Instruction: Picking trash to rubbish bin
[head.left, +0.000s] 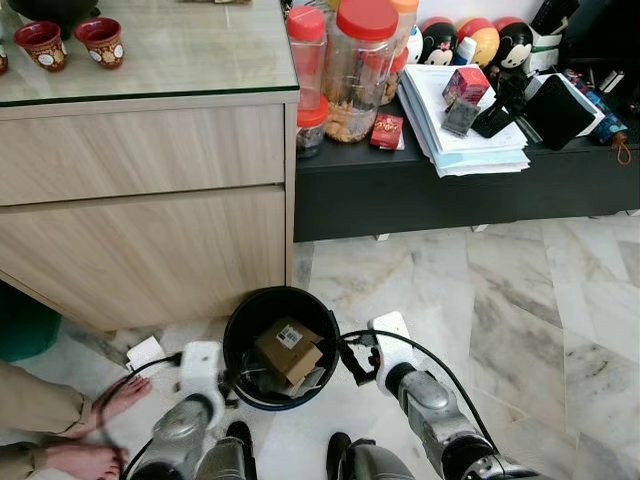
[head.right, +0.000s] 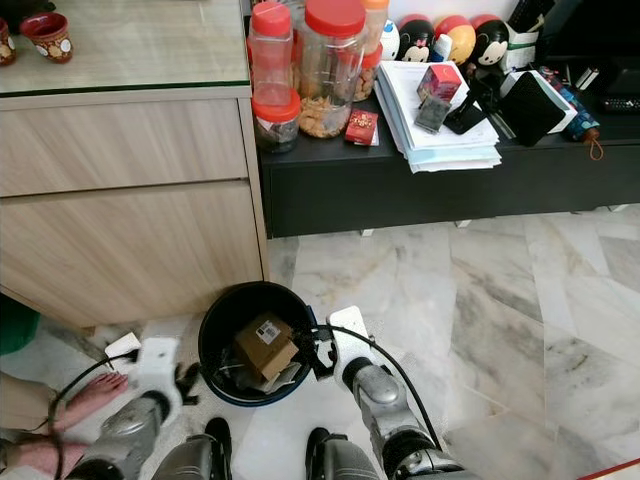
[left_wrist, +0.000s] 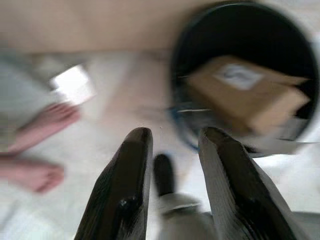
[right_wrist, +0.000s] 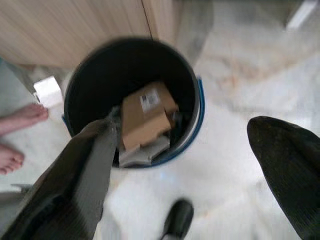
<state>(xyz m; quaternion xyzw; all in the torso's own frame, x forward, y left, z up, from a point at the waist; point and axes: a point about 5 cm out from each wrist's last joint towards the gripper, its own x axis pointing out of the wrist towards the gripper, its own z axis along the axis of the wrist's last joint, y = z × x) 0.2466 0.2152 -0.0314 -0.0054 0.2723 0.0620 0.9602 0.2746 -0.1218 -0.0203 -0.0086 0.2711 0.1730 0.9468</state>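
A black round rubbish bin (head.left: 229, 338) stands on the marble floor in front of the wooden cabinet. Inside it lies a brown cardboard box (head.left: 289, 348) with a white label, on top of other scraps. My left gripper (left_wrist: 172, 132) hovers just left of the bin, open, with nothing between its fingers. At the bin's right rim my right gripper (right_wrist: 184, 127) is spread wide open and holds nothing. A small white object (head.left: 145, 352) lies on the floor left of the bin.
A person's bare feet (head.left: 98, 412) rest on the floor at the left, close to my left arm. A wooden cabinet (head.left: 150, 200) rises behind the bin. A black low shelf (head.left: 450, 185) carries jars and papers. Open marble floor (head.left: 540, 320) lies to the right.
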